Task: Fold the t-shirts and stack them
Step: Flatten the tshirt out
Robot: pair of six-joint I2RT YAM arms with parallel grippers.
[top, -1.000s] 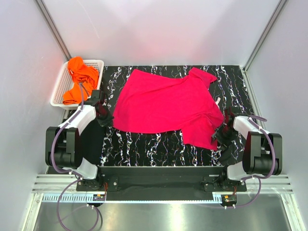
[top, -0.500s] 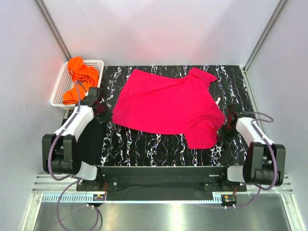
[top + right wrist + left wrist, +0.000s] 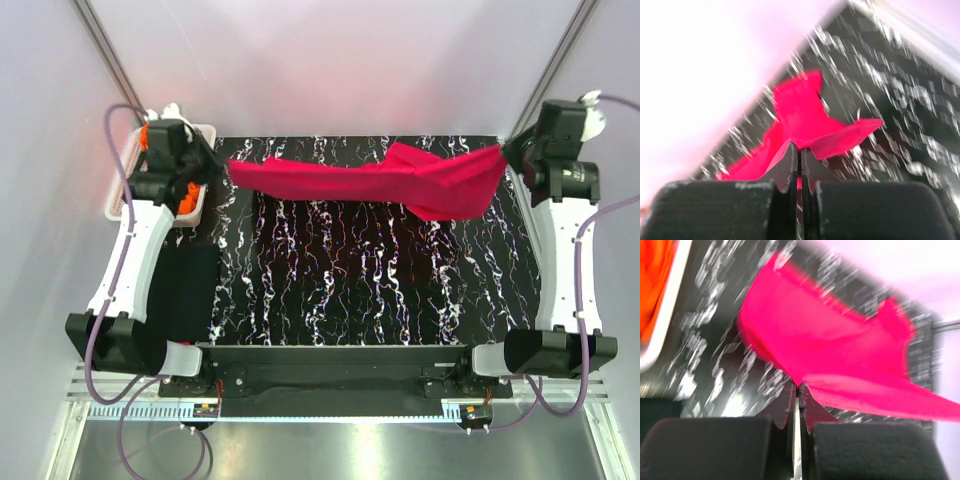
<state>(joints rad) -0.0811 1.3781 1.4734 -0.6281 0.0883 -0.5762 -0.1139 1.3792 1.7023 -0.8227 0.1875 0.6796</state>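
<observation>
A hot pink t-shirt (image 3: pixel 370 182) hangs stretched in the air across the far part of the mat, held at both ends. My left gripper (image 3: pixel 222 165) is shut on its left edge; in the left wrist view the pink t-shirt (image 3: pixel 840 355) spreads away from the pinched gripper (image 3: pixel 799 386). At the far right my right gripper (image 3: pixel 503 152) is shut on the other end, and the right wrist view has the pink t-shirt (image 3: pixel 805 120) bunched at the gripper (image 3: pixel 800 148). An orange t-shirt (image 3: pixel 186 196) lies in the basket, mostly hidden by the left arm.
A white lattice basket (image 3: pixel 117 200) stands at the far left beside the black white-veined mat (image 3: pixel 360 280). A black folded cloth (image 3: pixel 190 290) lies on the mat's left side near the left arm. Grey walls close in on both sides.
Both arms have swung up and back to the far corners. The pink t-shirt, flat on the mat before, now hangs stretched between them. The right gripper has shut on its hem.
</observation>
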